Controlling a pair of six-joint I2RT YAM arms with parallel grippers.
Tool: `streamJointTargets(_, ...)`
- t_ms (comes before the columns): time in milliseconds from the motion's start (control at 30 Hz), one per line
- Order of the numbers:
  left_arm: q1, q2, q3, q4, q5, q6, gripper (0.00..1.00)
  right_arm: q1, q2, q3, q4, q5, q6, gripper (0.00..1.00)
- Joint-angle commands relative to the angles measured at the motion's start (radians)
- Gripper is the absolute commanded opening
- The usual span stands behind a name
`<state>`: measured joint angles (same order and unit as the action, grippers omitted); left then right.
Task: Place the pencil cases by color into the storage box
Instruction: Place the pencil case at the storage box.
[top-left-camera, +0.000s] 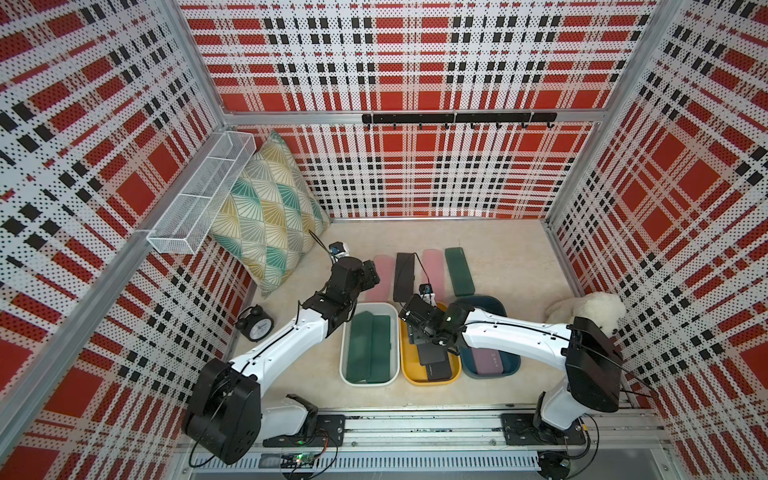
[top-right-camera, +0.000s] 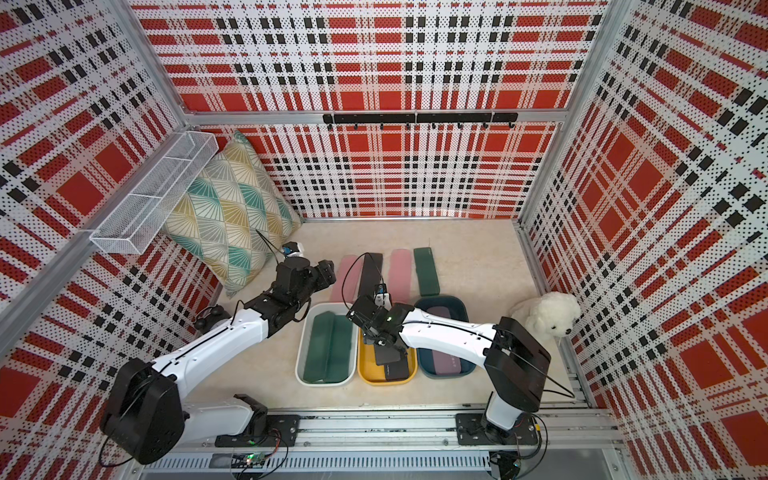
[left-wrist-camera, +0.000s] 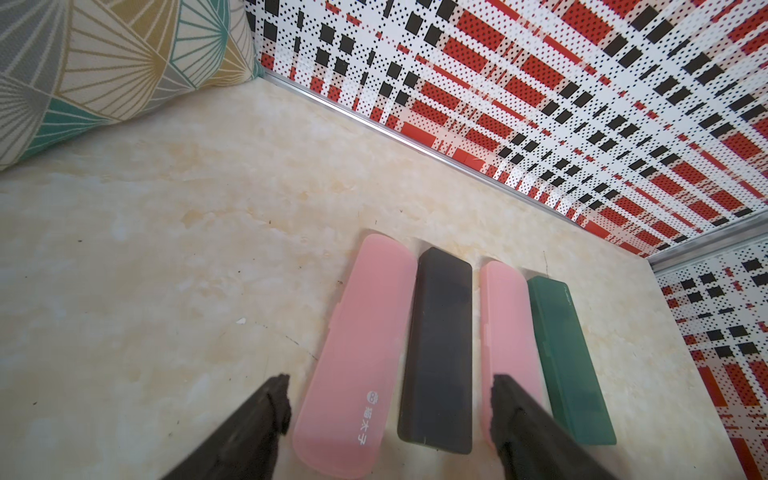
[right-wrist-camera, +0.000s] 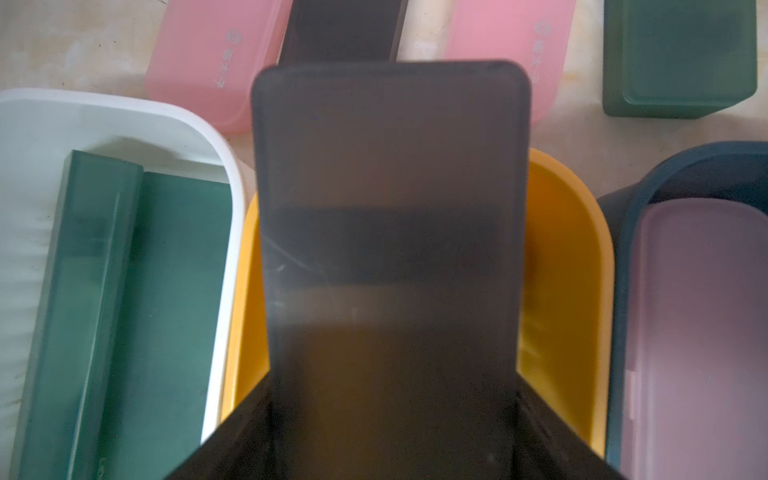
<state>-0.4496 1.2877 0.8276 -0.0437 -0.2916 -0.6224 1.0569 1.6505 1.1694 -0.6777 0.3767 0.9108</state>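
I see R gripper (right-wrist-camera: 392, 415) clamped on 1 black case (right-wrist-camera: 390, 199) over yellow tub (right-wrist-camera: 565, 270); L gripper (left-wrist-camera: 390, 382) spread wide above pink case (left-wrist-camera: 357, 332) on counter (left-wrist-camera: 166, 291).

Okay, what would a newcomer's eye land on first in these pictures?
The loud red, black and white plaid walls surrounding the cell. Then, front and centre, the right gripper holding a black pencil case over the yellow tub, between a white tub and a dark blue tub.
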Motion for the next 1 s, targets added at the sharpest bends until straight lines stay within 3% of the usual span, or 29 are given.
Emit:
streamJointTargets(0,0.011,-0.024,0.011,0.022,0.008,0.016,0.80,0.013,0.020,-0.015,0.045,-0.003,0.030,0.49)
streamJointTargets(967,0.038,-0.031,-0.004,0.022,0.029,0.025,0.80,0.026,0.135,-0.032,0.094,-0.036,0.050,0.51)
